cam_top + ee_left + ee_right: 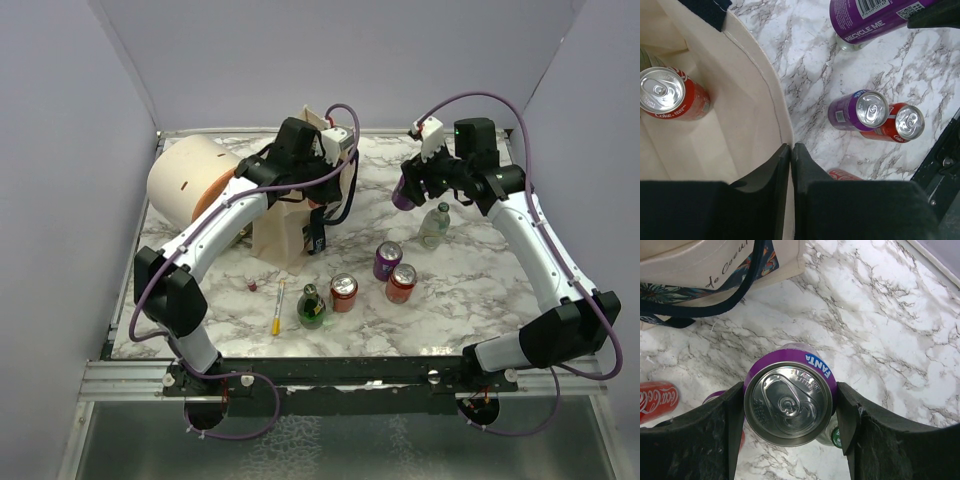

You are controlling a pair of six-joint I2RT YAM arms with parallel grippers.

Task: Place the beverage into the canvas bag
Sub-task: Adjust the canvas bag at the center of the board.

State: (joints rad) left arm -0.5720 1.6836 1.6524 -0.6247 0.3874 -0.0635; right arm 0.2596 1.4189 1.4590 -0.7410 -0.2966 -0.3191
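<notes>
Right of the canvas bag, the right gripper, holding the purple can, should clear the rim the left gripper seemingly pinches.

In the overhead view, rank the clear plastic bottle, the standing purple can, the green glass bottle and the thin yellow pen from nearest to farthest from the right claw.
1. Clear plastic bottle, just beside the right claw.
2. Standing purple can, mid-table.
3. Green glass bottle, toward the near edge.
4. Thin yellow pen, left of that bottle.
</notes>
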